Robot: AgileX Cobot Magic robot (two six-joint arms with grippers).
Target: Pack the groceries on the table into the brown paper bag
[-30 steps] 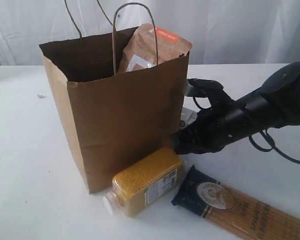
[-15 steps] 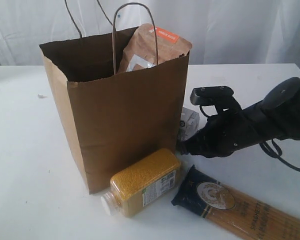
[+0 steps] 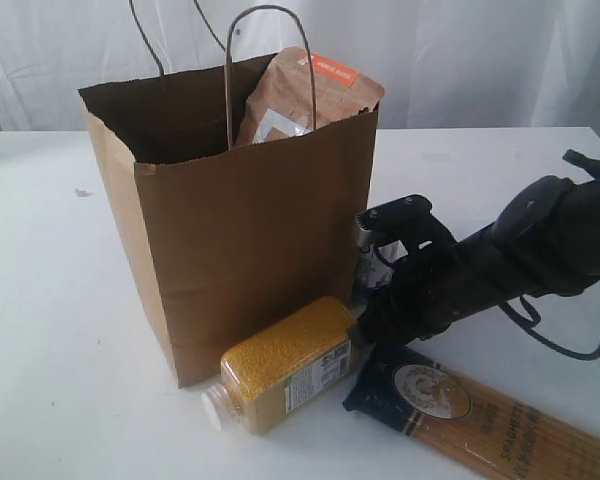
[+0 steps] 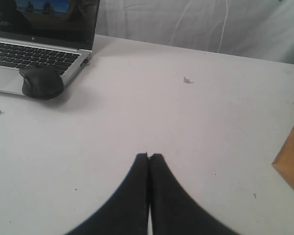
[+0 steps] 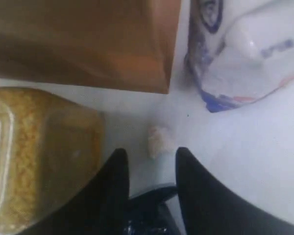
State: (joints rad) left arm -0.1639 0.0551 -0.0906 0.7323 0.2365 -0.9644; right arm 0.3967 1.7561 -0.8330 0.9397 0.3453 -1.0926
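Yellow-grain bottle (image 5: 34, 156) just beside right gripper (image 5: 150, 152), jaws apart, empty; left gripper (image 4: 149, 156) jaws together.

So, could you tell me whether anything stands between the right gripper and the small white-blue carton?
Nothing visible blocks it. Only bare table and a small crumb lie between the open right gripper and the small white-blue carton; the brown paper bag stands beside that path.

Looks like a robotics lab / test bench, not a home. Plain white table (image 3: 40, 300) w/ white curtain backdrop (image 3: 480, 50) at 12 o'clock in ext. view, black robot arm (image 3: 540, 240) at 3 o'clock. Left wrist view: open laptop (image 4: 34, 44) w/ black mouse (image 4: 41, 82) at its edge, on same tabletop.
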